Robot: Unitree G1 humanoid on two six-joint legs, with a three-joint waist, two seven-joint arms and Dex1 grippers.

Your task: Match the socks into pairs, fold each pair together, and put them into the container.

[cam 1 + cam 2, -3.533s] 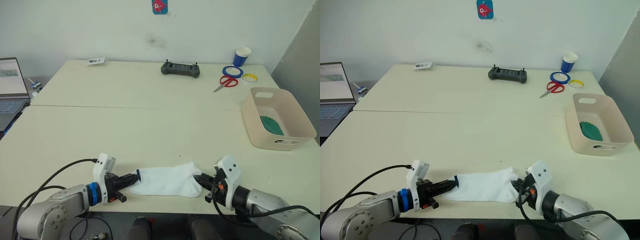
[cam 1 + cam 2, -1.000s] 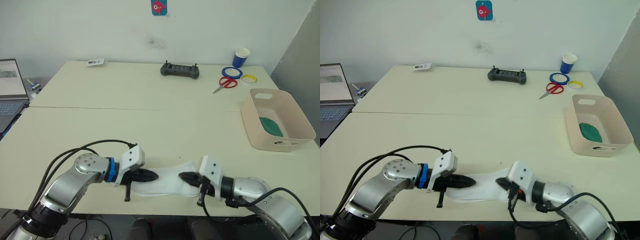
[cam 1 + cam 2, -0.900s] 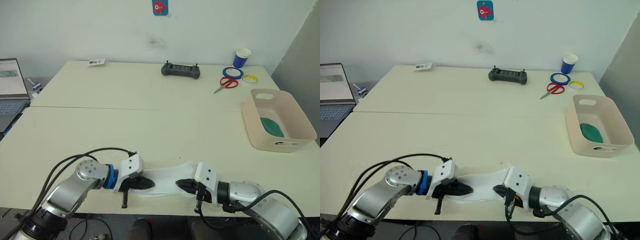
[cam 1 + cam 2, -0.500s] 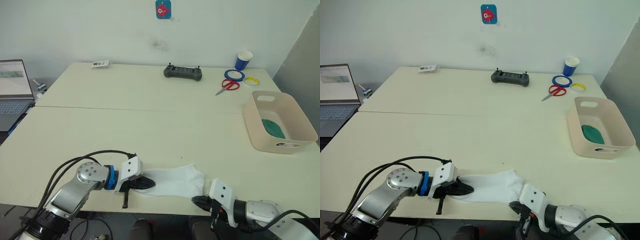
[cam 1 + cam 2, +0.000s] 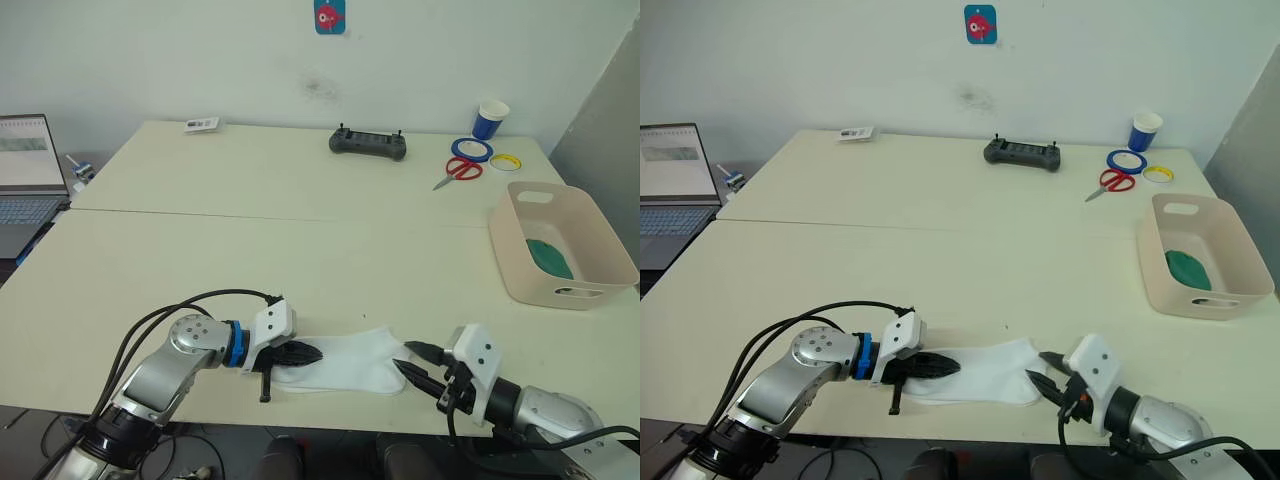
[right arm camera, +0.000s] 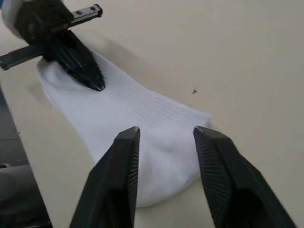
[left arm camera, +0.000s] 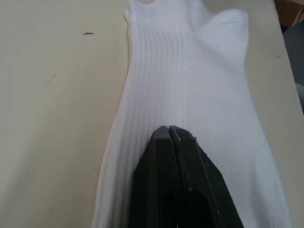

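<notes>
White socks: a flat white ribbed sock bundle (image 5: 345,362) lies along the near edge of the desk (image 5: 300,240), roughly mid-width, its long axis parallel to that edge; whether it is one sock or two stacked cannot be told.
Left end effector: the left end effector (image 5: 300,353) has its two black fingers pressed together, tips resting on the left end of the white fabric — the left wrist view shows the tips meeting on the sock surface, but whether any fabric is pinched between them cannot be told.
Right end effector: the right end effector (image 5: 417,366) sits just off the sock's right end, fingers spread apart and holding nothing; the right wrist view shows the sock's rounded end between and beyond the two fingers (image 6: 118,175).
Container: the pale beige tub (image 5: 600,240) stands near the right edge of the desk, well apart from both end effectors.
Green sock: a dark green bundle (image 5: 548,256) lies inside the container, on its floor.
Far edge items: a black controller (image 5: 367,143) at mid-width; a blue paper cup (image 5: 489,118), a blue tape ring (image 5: 465,149), a yellow ring (image 5: 506,161) and red-handled scissors (image 5: 458,170) toward the far right corner; a small card (image 5: 203,124) toward the far left.
Beyond the desk: an open laptop (image 5: 28,165) off the left edge — on a separate surface.
</notes>
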